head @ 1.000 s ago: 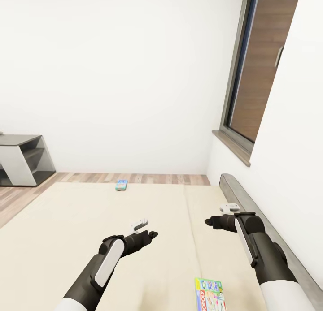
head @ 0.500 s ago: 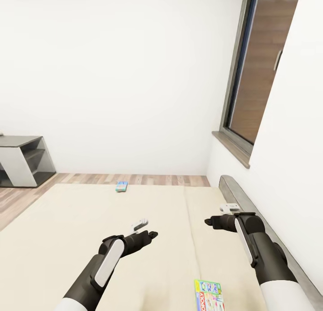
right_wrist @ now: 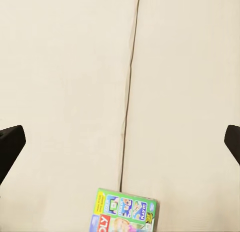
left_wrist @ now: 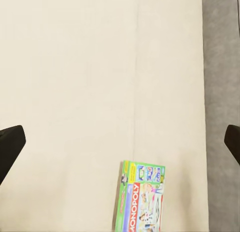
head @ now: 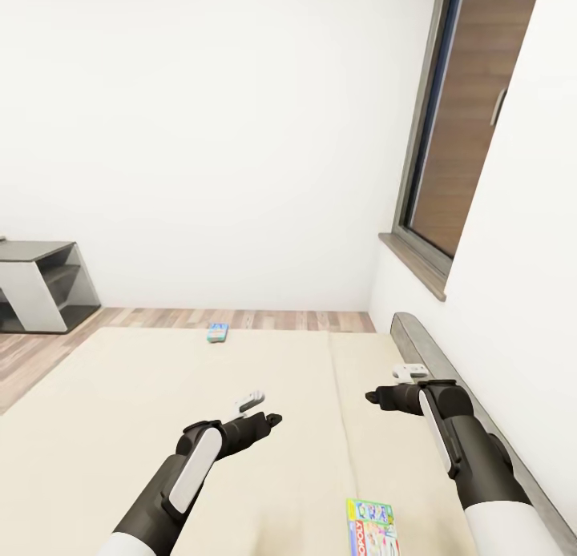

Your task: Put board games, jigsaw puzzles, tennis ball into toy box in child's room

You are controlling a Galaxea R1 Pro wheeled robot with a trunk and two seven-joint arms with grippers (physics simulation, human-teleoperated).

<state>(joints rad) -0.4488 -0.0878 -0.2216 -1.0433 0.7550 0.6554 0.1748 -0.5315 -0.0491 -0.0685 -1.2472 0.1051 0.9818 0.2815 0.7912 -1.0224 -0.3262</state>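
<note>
1. My left gripper [head: 268, 408] hangs above the bed [head: 120, 428]; its fingers [left_wrist: 9, 147] are spread wide and hold nothing.
2. My right gripper [head: 385, 386] hangs above the bed near the grey headboard [head: 449, 380]; its fingers [right_wrist: 10, 144] are spread wide and hold nothing.
3. The green board game [head: 373, 528] lies flat on the mattress, between my two arms and nearer to me than both grippers. Its side panel reads "MONOPOLY" [left_wrist: 131, 207] in the left wrist view.
4. The small blue board game [head: 217, 332] lies flat at the far edge of the bed, well apart from the Monopoly box. Its print is too small to read.
</note>
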